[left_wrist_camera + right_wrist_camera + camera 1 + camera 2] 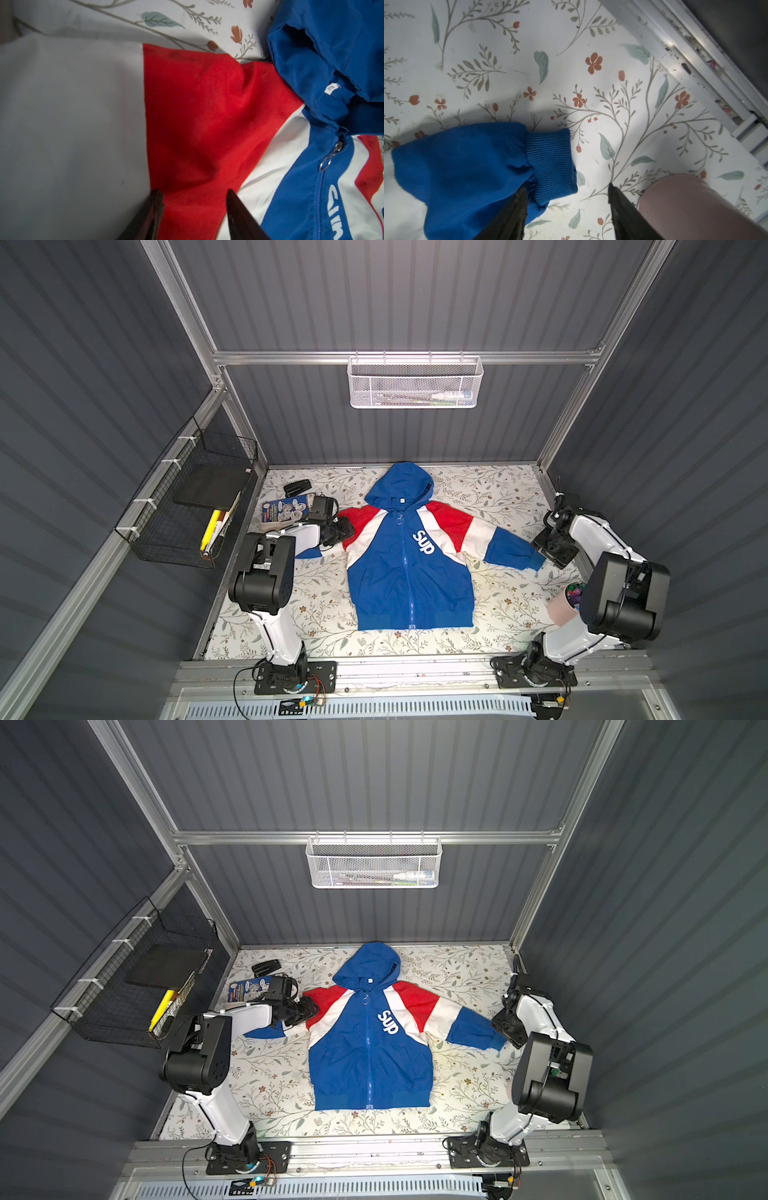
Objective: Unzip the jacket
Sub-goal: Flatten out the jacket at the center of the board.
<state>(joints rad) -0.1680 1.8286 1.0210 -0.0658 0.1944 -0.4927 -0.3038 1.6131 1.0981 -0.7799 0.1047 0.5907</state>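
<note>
Your left gripper [194, 197] shows two dark fingers [149, 218]. They stand apart with nothing pinched, and flat red cloth fills the gap between them. You cannot tell whether the tips touch that cloth. The cloth is a red shoulder panel of the one jacket [409, 572], on the sleeve that reaches toward your left arm. In both top views this gripper sits at that shoulder's outer edge.

The jacket has one zipper pull [330, 155], a small metal ring. It lies at the collar just below the hood, well apart from the left fingers. In both top views the single zipper [405, 572] runs closed from collar to hem.

Your right gripper [568, 191] also shows two fingers [508, 218], spread and gripping nothing. One finger overlaps the edge of the blue ribbed cuff [550, 162], and the cuff's end reaches partly into the gap. The other finger is just beside the one pink cup [691, 207].

The jacket lies flat and front up in the middle of the floral table [498, 497]. Its hood points toward the back wall, and its two sleeves are spread out, one toward each arm.

There are two baskets. One is a white mesh basket [415, 383] on the back rail, and one is a black wire basket [195, 497] on the side wall by your left arm.
</note>
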